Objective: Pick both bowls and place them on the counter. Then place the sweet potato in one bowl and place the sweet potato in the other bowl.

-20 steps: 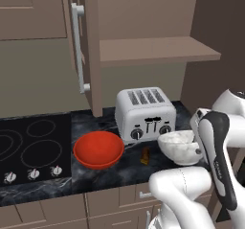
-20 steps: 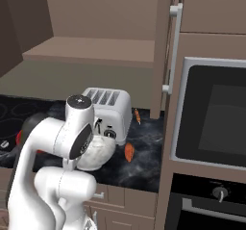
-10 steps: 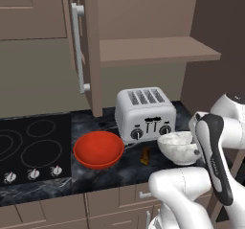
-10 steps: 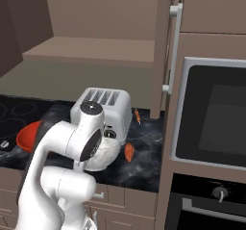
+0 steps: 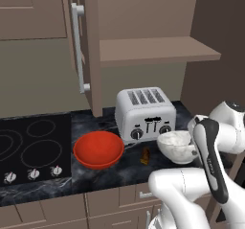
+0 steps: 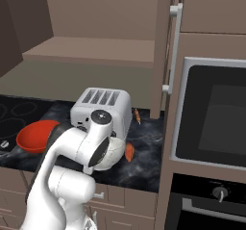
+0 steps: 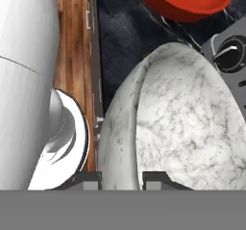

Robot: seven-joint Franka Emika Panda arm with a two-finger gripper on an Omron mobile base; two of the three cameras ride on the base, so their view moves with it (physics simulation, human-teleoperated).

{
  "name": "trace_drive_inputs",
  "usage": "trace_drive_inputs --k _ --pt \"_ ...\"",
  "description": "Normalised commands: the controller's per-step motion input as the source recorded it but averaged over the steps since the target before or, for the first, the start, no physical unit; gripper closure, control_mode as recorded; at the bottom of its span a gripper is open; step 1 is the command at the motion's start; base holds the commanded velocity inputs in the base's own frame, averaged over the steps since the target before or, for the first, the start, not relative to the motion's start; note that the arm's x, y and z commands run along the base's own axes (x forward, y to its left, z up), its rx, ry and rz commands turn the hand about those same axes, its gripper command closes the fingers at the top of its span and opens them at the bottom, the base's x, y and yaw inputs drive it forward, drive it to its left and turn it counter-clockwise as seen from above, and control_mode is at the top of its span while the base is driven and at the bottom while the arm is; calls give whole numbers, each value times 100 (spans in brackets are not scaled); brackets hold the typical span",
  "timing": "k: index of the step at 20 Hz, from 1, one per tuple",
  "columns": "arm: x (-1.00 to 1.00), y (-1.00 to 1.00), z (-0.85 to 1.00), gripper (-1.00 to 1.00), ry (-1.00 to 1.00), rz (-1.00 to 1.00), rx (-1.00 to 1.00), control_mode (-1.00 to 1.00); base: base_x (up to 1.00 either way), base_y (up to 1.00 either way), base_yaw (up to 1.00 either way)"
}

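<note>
Beside the toaster, end effector low, pinching marbled bowl rim.

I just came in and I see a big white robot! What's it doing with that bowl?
The robot's gripper has the rim of the grey-white marbled bowl between its fingers, one inside and one outside. The bowl is at the counter in front of the toaster. The red bowl already sits on the counter beside the cooktop. Two small orange sweet potatoes lie near the toaster, not in any bowl yet.
</note>
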Motion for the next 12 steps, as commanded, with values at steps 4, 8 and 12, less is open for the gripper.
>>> trace_drive_inputs --k 4,8,12 --pt "24 3 -53 100 -15 -2 0 -100 0 0 0" --pt "19 8 -51 100 -14 -1 1 -100 0 0 0" --pt "8 15 -49 100 -13 0 0 -100 0 0 0"
